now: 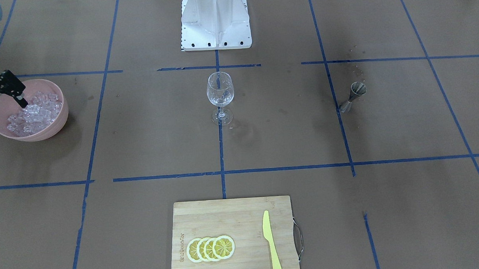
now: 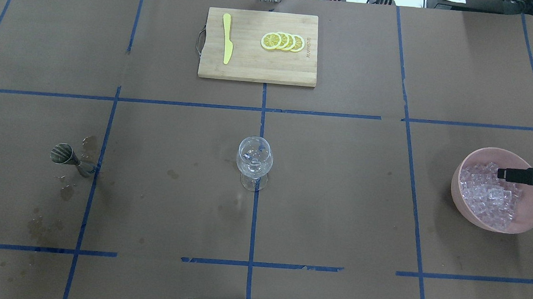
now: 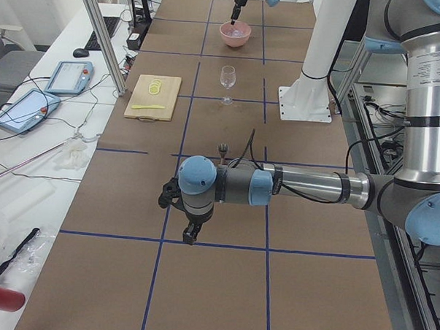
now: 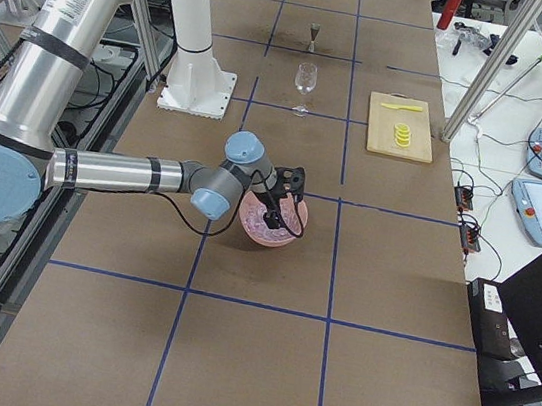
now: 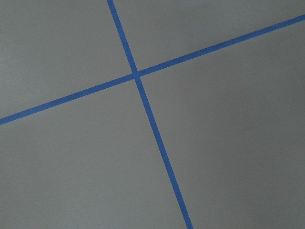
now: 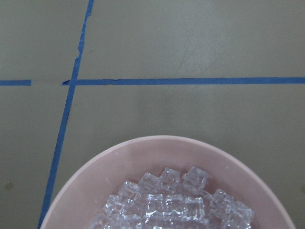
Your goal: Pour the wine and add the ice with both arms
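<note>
A pink bowl point(image 1: 61, 113) holds a heap of clear ice point(image 1: 33, 115) at the table's end on my right; the ice also shows in the right wrist view point(image 6: 167, 205). My right gripper point(image 1: 6, 107) hangs tilted just over the ice point(image 2: 488, 195). Its fingers look apart and empty. A clear wine glass point(image 1: 220, 93) stands upright mid-table with a few glassy glints in its bowl. A small metal jigger point(image 1: 353, 96) stands on my left side. My left gripper point(image 3: 191, 233) hangs high over bare table far from the glass; I cannot tell whether it is open.
A wooden cutting board point(image 1: 210, 215) at the far edge carries several lemon slices point(image 1: 211, 249) and a yellow knife point(image 1: 271, 245). Dark wet stains point(image 2: 64, 191) lie around the jigger point(image 2: 71, 159). The white pedestal base point(image 1: 215, 24) stands at my side of the table.
</note>
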`<move>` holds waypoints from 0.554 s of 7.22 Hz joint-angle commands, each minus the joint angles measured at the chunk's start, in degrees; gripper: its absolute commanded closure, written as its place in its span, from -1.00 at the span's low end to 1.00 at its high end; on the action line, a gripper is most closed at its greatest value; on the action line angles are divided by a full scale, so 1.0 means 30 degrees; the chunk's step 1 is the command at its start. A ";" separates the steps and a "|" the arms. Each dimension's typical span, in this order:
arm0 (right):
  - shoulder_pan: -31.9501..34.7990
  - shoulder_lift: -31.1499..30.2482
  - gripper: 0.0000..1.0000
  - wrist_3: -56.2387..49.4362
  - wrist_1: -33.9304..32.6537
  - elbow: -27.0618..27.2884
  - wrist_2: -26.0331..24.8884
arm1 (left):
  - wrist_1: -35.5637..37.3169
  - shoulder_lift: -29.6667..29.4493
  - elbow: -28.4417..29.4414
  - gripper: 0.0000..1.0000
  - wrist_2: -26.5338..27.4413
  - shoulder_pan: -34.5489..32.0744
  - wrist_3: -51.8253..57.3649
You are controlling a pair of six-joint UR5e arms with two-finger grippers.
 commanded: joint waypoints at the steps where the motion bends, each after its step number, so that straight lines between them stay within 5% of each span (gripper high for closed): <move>1: -0.2020 -0.0283 -0.61 0.0552 0.0004 0.0078 -0.1717 | -0.0458 -0.0003 0.0172 -1.00 0.0000 0.0003 0.0011; 4: -0.2843 -0.0313 -0.32 0.0523 -0.0316 0.0078 -0.2391 | -0.0668 0.0026 0.0261 -1.00 0.0000 0.0003 -0.0019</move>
